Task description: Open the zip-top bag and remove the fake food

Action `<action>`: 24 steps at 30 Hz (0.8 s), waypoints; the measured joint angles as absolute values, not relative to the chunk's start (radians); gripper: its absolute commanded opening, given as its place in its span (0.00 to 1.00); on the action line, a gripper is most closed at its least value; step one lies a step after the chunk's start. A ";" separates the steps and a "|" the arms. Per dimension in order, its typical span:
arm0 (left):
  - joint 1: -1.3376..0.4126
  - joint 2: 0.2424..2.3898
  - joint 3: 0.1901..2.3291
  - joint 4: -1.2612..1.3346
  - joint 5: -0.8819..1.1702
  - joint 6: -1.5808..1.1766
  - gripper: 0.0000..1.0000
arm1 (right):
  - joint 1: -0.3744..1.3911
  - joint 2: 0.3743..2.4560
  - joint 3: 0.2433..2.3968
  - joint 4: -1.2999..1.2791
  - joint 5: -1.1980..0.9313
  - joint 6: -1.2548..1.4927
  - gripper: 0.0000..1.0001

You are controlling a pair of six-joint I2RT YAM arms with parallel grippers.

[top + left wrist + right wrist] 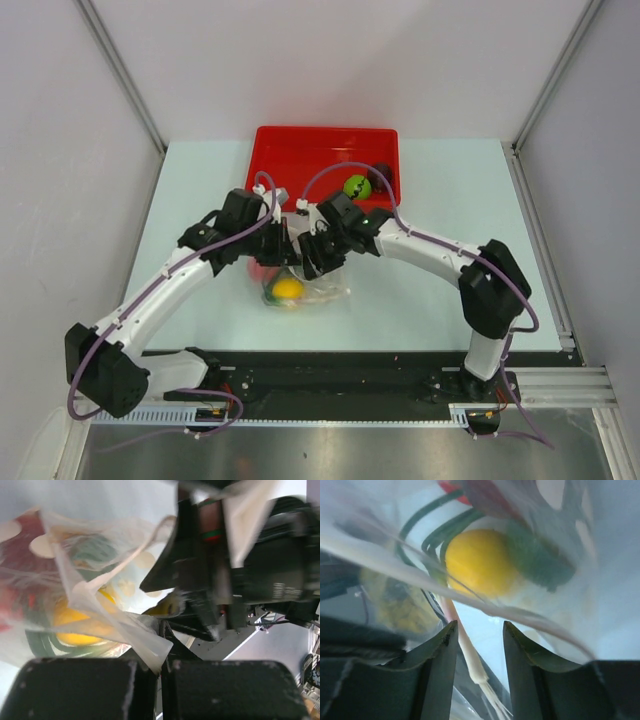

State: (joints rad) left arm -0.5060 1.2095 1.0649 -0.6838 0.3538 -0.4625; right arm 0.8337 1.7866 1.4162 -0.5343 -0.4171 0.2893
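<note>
The zip-top bag (322,289) lies mid-table, lifted at its far edge between both grippers. Inside it are a yellow ball (287,288), something red (262,268) and a green onion. My left gripper (283,242) is shut on a flap of the bag's edge (159,656); the bag (95,575) hangs in front of it with the yellow ball (75,625) inside. My right gripper (480,627) is open at the bag's mouth. The onion's white stalk (469,652) runs between its fingers and the zip strip (520,614) crosses just above them. The yellow ball (480,562) sits just beyond.
A red tray (300,135) stands at the table's back, holding a bright green ball (357,186) and a dark maroon piece (381,172). The right arm's body (270,570) fills the right side of the left wrist view. Grey walls enclose the table.
</note>
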 measured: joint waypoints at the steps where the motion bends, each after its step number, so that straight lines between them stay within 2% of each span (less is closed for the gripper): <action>1: -0.506 1.206 1.058 -0.677 0.353 -0.466 0.00 | 0.833 1.802 1.411 -0.530 -0.438 0.286 0.49; 10: -0.506 1.201 0.961 -0.624 0.374 -0.508 0.00 | 0.823 1.839 1.357 -0.525 -0.601 0.224 0.57; 18: -0.506 1.229 0.928 -0.592 0.382 -0.508 0.00 | 0.824 1.840 1.288 -0.512 -0.696 0.190 0.60; 21: -0.507 1.237 0.923 -0.585 0.382 -0.508 0.00 | 0.825 1.841 1.259 -0.504 -0.703 0.180 0.59; 24: -0.507 1.242 0.919 -0.578 0.387 -0.508 0.00 | 0.828 1.848 1.237 -0.494 -0.712 0.179 0.53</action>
